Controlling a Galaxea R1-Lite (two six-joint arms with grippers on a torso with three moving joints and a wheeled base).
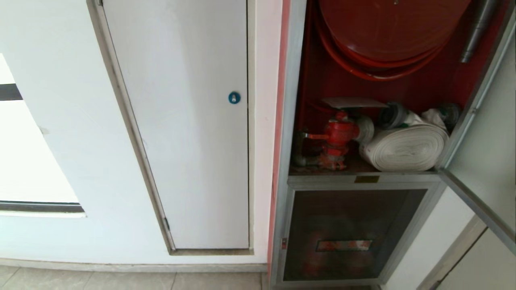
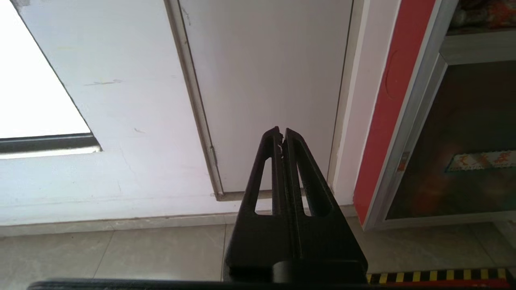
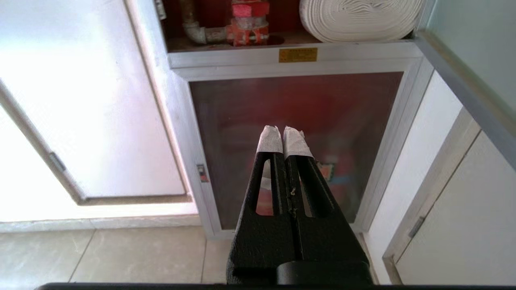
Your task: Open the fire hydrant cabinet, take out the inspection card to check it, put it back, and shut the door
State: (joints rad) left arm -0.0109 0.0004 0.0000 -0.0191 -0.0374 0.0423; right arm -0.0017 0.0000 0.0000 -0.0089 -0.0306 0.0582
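The tall silver aluminium-framed fire hydrant cabinet (image 1: 288, 121) stood with its red interior exposed. Its large glass door in a silver frame (image 1: 479, 133) was swung out to the robot's right, seen at a slant in the head view. Inside sat a red hose reel (image 1: 387, 32), a red valve (image 1: 338, 135) and a white rolled hose (image 1: 405, 147). A thin whitish rectangular sheet, most likely the inspection card (image 1: 354, 102), lay flat just above the valve; whether it rested on the valve's top could not be told, and no print was legible on it.

Neither arm showed in the head view. The left gripper (image 2: 282, 135) had its black fingers pressed together and pointed toward the plain white door with the blue round lock (image 1: 189, 121), beside the cabinet. The right gripper (image 3: 284, 135) was likewise closed on nothing, its white-taped fingertips (image 3: 269, 139) aimed at the smaller lower glass door with a red label strip (image 1: 346, 233), well below the card.

Judged from this, the opening step was done and the card not yet taken. The next move would call for the right arm to rise to the upper compartment, spread its fingers and pinch the card's near edge without knocking the valve.
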